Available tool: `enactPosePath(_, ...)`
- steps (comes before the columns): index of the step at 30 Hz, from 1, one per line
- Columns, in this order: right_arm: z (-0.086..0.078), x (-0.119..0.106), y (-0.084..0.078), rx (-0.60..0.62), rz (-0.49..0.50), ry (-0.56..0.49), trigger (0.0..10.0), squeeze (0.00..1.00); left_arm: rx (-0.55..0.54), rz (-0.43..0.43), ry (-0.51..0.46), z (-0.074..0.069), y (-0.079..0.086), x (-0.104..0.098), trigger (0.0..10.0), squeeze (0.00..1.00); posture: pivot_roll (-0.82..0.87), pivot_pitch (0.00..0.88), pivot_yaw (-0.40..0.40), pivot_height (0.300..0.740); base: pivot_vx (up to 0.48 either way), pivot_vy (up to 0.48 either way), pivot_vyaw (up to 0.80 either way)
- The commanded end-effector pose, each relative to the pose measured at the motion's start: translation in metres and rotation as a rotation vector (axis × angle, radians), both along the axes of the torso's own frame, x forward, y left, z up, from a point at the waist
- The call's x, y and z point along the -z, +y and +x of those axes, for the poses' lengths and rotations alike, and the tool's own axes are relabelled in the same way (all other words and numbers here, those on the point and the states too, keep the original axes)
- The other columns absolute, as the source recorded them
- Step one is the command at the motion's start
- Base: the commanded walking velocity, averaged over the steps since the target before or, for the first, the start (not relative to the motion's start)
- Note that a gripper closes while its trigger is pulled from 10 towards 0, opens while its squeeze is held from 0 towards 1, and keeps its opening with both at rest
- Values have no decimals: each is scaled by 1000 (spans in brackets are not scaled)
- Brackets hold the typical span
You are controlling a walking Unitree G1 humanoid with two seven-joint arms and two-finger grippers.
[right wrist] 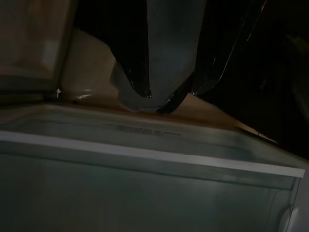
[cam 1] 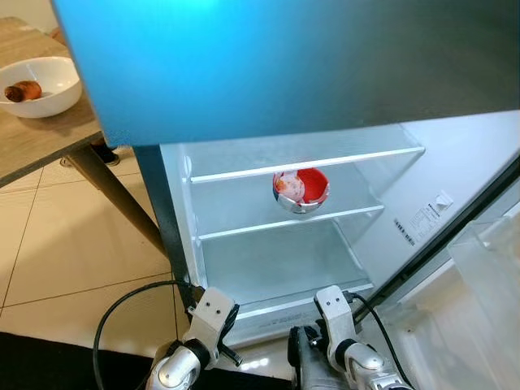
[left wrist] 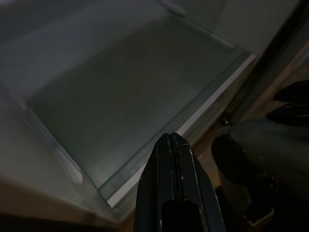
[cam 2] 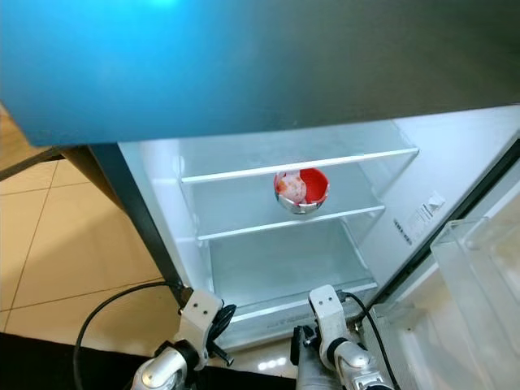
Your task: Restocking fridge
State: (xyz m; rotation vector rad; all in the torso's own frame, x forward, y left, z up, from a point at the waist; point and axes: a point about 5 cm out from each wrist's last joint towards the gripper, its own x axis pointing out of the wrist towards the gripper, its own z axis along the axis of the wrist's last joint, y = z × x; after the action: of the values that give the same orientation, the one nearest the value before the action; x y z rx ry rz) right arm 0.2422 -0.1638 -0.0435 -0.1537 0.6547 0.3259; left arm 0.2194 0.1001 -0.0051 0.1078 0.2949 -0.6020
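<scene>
open white fridge [cam 1: 244, 203] with glass shelves; its side label [cam 1: 424, 218] is too small to read. red-lidded cup [cam 1: 301, 189] sits on the middle shelf. right gripper [right wrist: 166, 99] is open and empty low in front; left gripper [left wrist: 175, 145] is closed, empty.

Below the fridge [cam 1: 268, 203], your right tool [right wrist: 166, 99] grips nothing. Its fingers [right wrist: 130, 53] are cut off by the frame edge. The bowl [cam 1: 36, 85] beside the fridge is partly cropped.
</scene>
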Motion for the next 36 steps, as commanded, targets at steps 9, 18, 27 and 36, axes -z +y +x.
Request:
enactPosePath(9, -4, 2, 0, 0, -1, 3, 10000, 0, 15, -13, -8, 0, -7, 0, 10000, 0, -103, 121, -78, 647, 0, 0, 0)
enactPosePath(18, -4, 2, 0, 2, -3, -1, 10000, 0, 14, -16, -8, 0, -7, 0, 10000, 0, -104, 119, -78, 647, 0, 0, 0)
enactPosePath(27, -4, 1, 3, -24, 50, -8, 10000, 0, 15, -20, -13, 1, -8, 0, 10000, 0, -104, 117, -79, 652, 0, 0, 0)
enactPosePath(36, -5, 2, 2, -13, -8, -16, 10000, 0, 20, -20, -15, 0, -9, -1, 10000, 0, -107, 119, -76, 667, 0, 0, 0)
